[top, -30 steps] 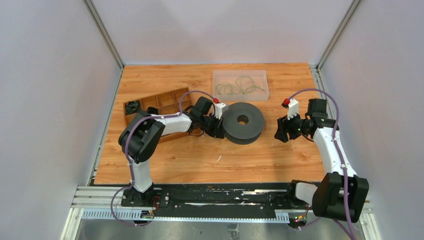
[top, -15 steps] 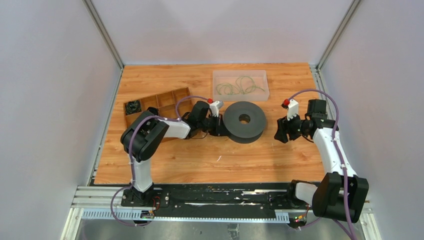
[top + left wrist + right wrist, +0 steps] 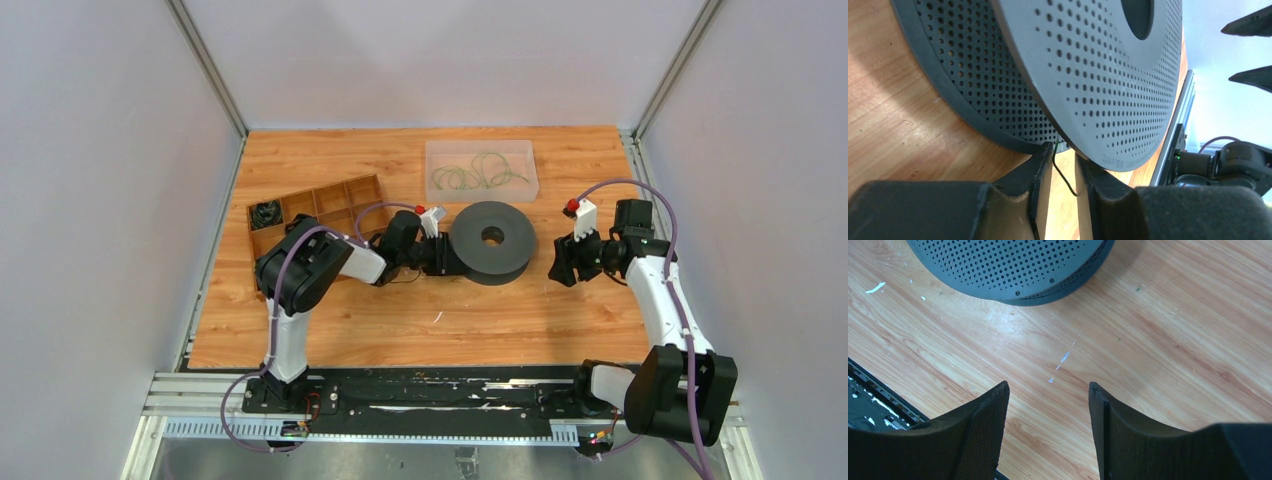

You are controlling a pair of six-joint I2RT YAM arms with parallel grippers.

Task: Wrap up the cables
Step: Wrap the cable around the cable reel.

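Observation:
A thin olive-green cable (image 3: pixel 1063 175) runs out of the gap between the two perforated discs of the dark grey spool (image 3: pixel 492 240) and hangs loosely between my left gripper's fingers. My left gripper (image 3: pixel 450 260) lies low against the spool's left edge. In the left wrist view (image 3: pixel 1064 151) its jaws stand a narrow gap apart, wider than the cable, and do not pinch it. More olive-green cables (image 3: pixel 478 172) lie looped in a clear box (image 3: pixel 432 150). My right gripper (image 3: pixel 558 266) is open and empty to the right of the spool (image 3: pixel 1013 265), above bare wood (image 3: pixel 1048 386).
A wooden divided tray (image 3: pixel 335 187) sits at the left, with a small black cord bundle (image 3: pixel 266 213) in its far-left compartment. Grey walls and metal posts bound the table. A black rail (image 3: pixel 420 395) runs along the near edge.
My left arm has swung its elbow right and dropped the wrist lower against the spool's left edge. The spool has shifted slightly right and away. The right arm has hardly moved.

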